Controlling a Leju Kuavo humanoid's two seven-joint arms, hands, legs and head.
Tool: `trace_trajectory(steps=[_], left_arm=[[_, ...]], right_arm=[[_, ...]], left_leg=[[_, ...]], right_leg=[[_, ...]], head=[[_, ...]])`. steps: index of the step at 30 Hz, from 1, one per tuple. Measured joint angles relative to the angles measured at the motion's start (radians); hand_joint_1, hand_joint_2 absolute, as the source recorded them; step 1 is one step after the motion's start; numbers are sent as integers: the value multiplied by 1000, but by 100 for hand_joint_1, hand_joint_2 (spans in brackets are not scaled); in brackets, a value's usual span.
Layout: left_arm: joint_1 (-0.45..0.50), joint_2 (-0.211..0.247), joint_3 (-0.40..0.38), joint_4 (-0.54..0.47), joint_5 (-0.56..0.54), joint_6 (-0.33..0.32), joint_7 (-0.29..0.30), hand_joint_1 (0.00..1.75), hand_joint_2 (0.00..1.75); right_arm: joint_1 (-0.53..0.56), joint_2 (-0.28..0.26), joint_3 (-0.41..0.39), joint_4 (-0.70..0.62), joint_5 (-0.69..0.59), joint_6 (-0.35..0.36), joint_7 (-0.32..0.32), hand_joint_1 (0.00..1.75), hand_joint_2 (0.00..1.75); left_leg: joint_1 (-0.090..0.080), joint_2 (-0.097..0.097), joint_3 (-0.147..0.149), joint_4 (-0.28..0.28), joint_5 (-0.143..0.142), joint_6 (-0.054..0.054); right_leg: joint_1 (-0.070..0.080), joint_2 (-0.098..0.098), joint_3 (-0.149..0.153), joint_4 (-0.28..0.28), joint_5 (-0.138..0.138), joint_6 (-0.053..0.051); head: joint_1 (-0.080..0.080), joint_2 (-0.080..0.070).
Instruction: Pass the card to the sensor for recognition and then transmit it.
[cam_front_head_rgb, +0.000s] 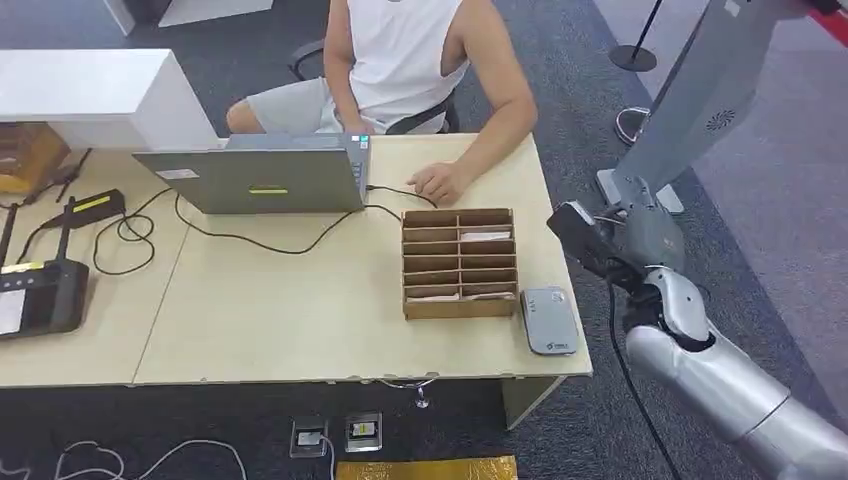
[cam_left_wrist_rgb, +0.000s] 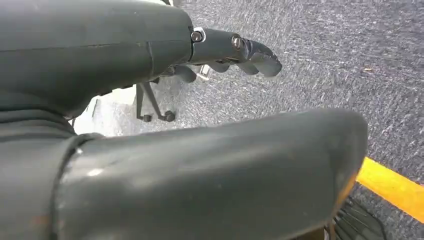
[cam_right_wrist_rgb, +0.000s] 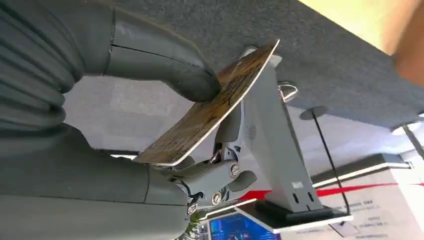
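- Right now our right hand (cam_right_wrist_rgb: 200, 125) pinches the card (cam_right_wrist_rgb: 210, 110) between the thick thumb on one face and the darker fingers (cam_right_wrist_rgb: 227, 175) behind the other; in the head view the hand (cam_front_head_rgb: 610, 240) is off the right edge of the worktop (cam_front_head_rgb: 300, 320), out over the carpet.
- Our left hand (cam_left_wrist_rgb: 235, 50) hangs over the floor with its fingers held open and nothing in it.
- We judge the step in hand to be carrying the card to the sensor (cam_front_head_rgb: 549, 320), the small grey pad lying flat at the front right corner of the worktop, just beside the cardboard sorting box (cam_front_head_rgb: 459, 262).
- To do this well, we should swing the hand inward and down so that the card's broad face comes level over the pad, not edge-on; at present the card looks tilted.
- We should keep the pinch firm, since only the middle of the card is held and both ends stick out free.
- We should come in from the right edge, staying clear of the box wall, and pause over the pad long enough for a reading.
- A person (cam_front_head_rgb: 400, 50) sits at the far edge with a hand (cam_front_head_rgb: 437, 182) resting near the box; the handover likely goes that way, so we should move slowly there.
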Motion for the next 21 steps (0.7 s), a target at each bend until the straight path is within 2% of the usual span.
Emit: trace_trajectory(steps=[7,21], left_arm=[[0,-5,2,0,0,0,-15,0,0],[-1,-8,2,0,0,-2,-21,0,0]], right_arm=[[41,-3,-2,-12,-30,102,-37,175,175],[133,11,23,2,-70,120,-63,175,175]], left_leg=[[0,0,0,0,0,0],[0,0,0,0,0,0]], right_leg=[[0,0,0,0,0,0],[0,0,0,0,0,0]], head=[[0,0],[0,0]])
